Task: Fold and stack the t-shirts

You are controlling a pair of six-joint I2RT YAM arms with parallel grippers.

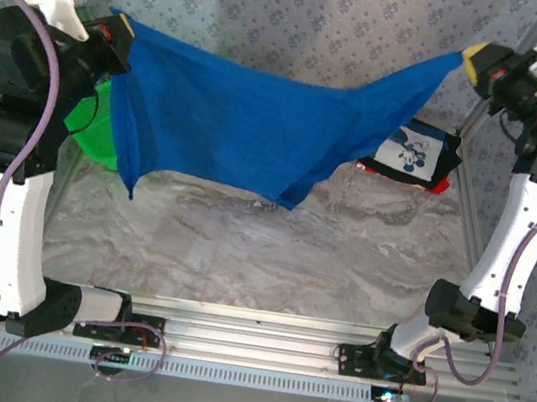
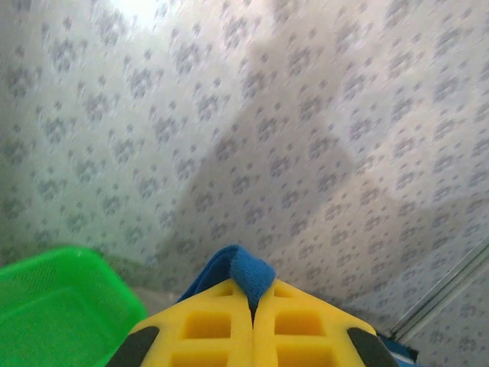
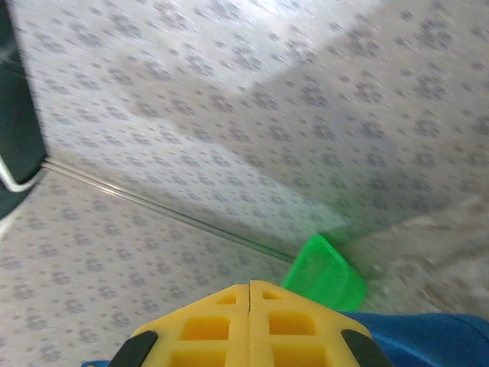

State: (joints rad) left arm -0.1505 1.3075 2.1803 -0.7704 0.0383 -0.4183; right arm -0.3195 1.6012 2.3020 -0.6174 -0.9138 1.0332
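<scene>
The royal blue t-shirt (image 1: 250, 122) hangs stretched in the air between both grippers, sagging above the marble table. My left gripper (image 1: 119, 34) is shut on its left corner; in the left wrist view a blue fold (image 2: 248, 274) pokes out between the yellow fingers (image 2: 206, 325). My right gripper (image 1: 475, 58) is shut on the right corner, with blue cloth (image 3: 432, 336) beside its closed yellow fingers (image 3: 294, 329). The dark navy t-shirt (image 1: 412, 152) with the white cartoon panel lies folded at the back right, on top of the red t-shirt (image 1: 439, 186), of which an edge shows.
A green mesh basket (image 1: 97, 130) stands at the back left, partly behind the hanging shirt, also the basket (image 2: 53, 306) below my left gripper. Patterned curtain walls (image 1: 306, 15) enclose the table (image 1: 241, 248). Metal frame posts (image 1: 466, 231) stand at the right.
</scene>
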